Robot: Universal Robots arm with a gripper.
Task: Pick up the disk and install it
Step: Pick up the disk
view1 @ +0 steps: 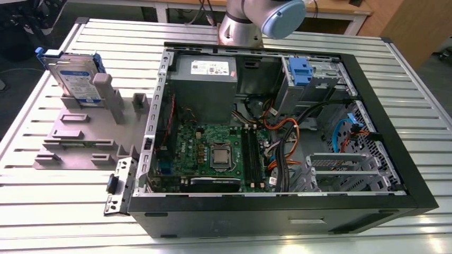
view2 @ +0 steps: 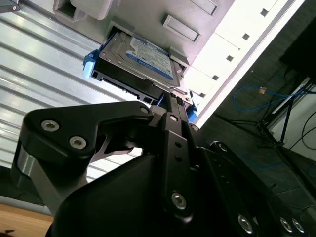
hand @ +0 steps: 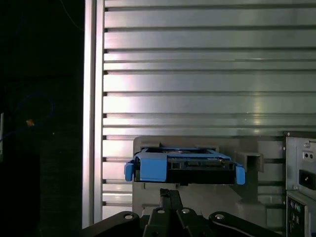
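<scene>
Pickup stage, nothing grasped yet: the disk (view1: 73,79) stands on edge in the grey holder (view1: 74,142) on the desk (view1: 42,203), at the exterior view's left. The end effector (hand: 170,193) hangs clenched and empty, apart from the disk. I reckon a grasp calls for opening it and lining it up.

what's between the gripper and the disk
Nothing visible. In the first wrist view the gripper, tips together, sits right by the disk at its blue-edged side, with no object between them. The disk stands on edge in the grey holder.
</scene>
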